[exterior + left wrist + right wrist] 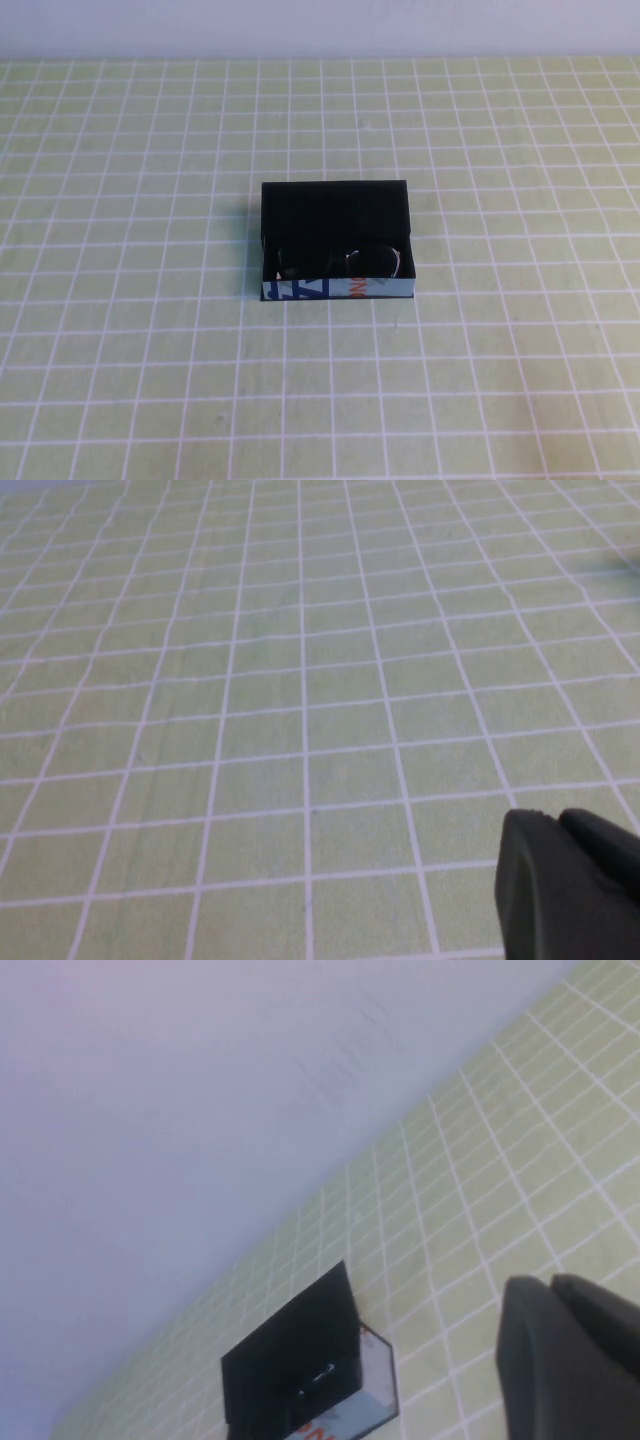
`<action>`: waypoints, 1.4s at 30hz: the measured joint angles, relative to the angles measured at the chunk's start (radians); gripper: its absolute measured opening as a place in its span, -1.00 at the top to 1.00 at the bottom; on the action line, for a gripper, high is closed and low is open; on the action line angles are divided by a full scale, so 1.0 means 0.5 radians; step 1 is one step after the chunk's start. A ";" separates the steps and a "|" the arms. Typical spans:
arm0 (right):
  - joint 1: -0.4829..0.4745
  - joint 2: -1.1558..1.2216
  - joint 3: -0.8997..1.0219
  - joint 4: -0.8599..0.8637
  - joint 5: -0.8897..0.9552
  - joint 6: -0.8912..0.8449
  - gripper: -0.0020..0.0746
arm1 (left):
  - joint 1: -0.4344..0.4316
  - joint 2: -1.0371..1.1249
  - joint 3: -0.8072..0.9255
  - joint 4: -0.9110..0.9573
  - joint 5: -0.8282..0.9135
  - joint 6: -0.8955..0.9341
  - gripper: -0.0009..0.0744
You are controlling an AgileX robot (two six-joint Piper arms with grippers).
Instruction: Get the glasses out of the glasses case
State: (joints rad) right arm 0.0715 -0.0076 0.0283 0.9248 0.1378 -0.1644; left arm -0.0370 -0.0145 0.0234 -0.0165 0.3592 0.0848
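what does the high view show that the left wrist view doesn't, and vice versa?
High view only: the glasses case, open on the table, with the glasses lying inside near its white printed front edge. Neither arm appears there.
Left wrist view only: part of the left claw in the corner of the picture, above bare cloth; no case in sight.
Both: the green checked tablecloth. The right claw shows only in the right wrist view.

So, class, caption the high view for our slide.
Glasses lie in the open glasses case on a checked table; neither pincer in sight.
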 joint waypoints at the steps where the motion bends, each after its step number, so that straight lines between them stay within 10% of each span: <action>1: 0.000 0.000 0.000 0.055 0.008 0.000 0.99 | 0.000 0.000 0.000 0.000 0.000 0.000 0.99; 16: 0.000 1.177 -1.000 -0.465 1.414 -0.097 0.99 | 0.000 0.000 0.000 0.000 0.000 0.000 0.99; 30: 0.005 2.178 -1.717 -0.704 1.753 -0.527 0.99 | 0.000 0.000 0.000 0.000 0.000 0.000 0.99; 42: 0.800 2.818 -2.286 -0.996 1.731 -0.760 0.99 | 0.000 0.000 0.000 0.000 0.000 0.000 0.99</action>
State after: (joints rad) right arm 0.4714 1.4014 -1.1147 0.4270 1.0031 -0.5443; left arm -0.0370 -0.0145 0.0234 -0.0165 0.3592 0.0848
